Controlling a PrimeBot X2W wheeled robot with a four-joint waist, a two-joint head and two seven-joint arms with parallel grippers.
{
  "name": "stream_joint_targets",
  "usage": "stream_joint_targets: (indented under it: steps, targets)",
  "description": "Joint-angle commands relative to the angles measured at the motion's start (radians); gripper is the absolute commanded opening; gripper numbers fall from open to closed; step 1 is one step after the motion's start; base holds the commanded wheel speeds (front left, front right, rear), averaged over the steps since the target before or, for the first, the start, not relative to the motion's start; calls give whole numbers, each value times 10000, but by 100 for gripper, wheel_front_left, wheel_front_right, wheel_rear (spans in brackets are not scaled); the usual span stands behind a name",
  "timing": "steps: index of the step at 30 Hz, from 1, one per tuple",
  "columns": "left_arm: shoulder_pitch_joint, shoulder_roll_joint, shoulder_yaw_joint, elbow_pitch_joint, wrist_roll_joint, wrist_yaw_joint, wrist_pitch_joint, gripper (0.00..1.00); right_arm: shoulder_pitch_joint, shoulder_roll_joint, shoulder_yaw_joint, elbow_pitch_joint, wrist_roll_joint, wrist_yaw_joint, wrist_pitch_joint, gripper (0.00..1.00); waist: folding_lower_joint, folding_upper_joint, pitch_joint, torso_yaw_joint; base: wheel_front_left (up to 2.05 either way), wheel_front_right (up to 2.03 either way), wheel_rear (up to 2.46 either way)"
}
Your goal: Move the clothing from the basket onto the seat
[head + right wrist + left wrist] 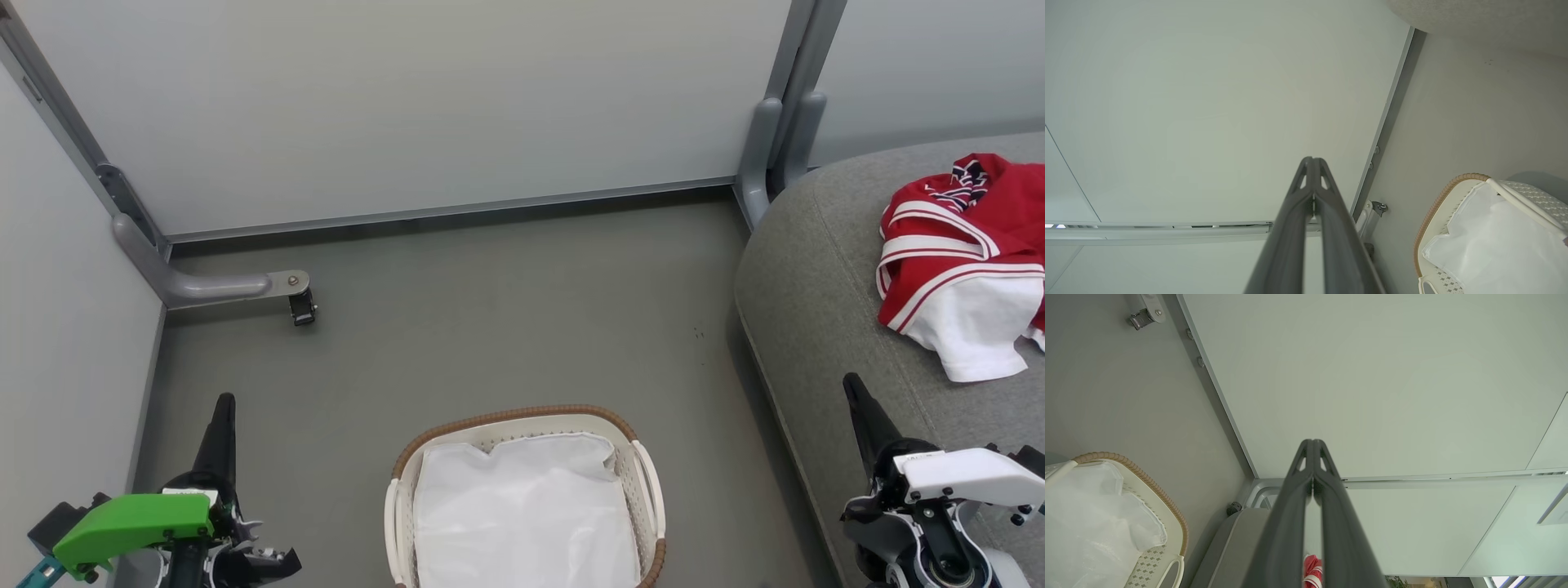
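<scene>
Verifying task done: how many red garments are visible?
2, apparently: heaped together on the seat, a striped red piece and a numbered jersey. The basket holds a white liner, which may hide more.

Pale partition panels [408,106] wall off a plain grey floor [506,310]. A grey metal foot [212,286] juts from the left corner, ending in a small black caster [302,309]. A white cloth [522,514] lies rumpled, well apart from it.

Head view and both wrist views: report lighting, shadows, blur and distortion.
Head view: even soft light, sharp; the white liner in the basket nearly washes out, a faint shadow edges the seat. Left wrist view: wide-angle stretch, left gripper looms, soft near the lens. Right wrist view: same stretch on the right gripper; no glare.
</scene>
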Motion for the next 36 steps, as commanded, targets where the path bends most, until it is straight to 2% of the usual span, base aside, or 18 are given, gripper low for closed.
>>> stream_joint_targets:
  steps: [1,14,36]
  targets:
    - [-224,58,73,-72,-230,-66,67,0,-127,-71,-59,-73,213,-6,86,0,0,0,-1,2,0,0,0]
    - [-331,63,155,-88,-945,-104,295,0,-129,-65,-205,-128,1020,-4,301,0,0,0,-4,13,0,0,0]
    - [-308,62,147,-81,-922,-101,290,0,-129,-34,-225,-119,943,-4,322,0,0,0,-4,13,0,0,0]
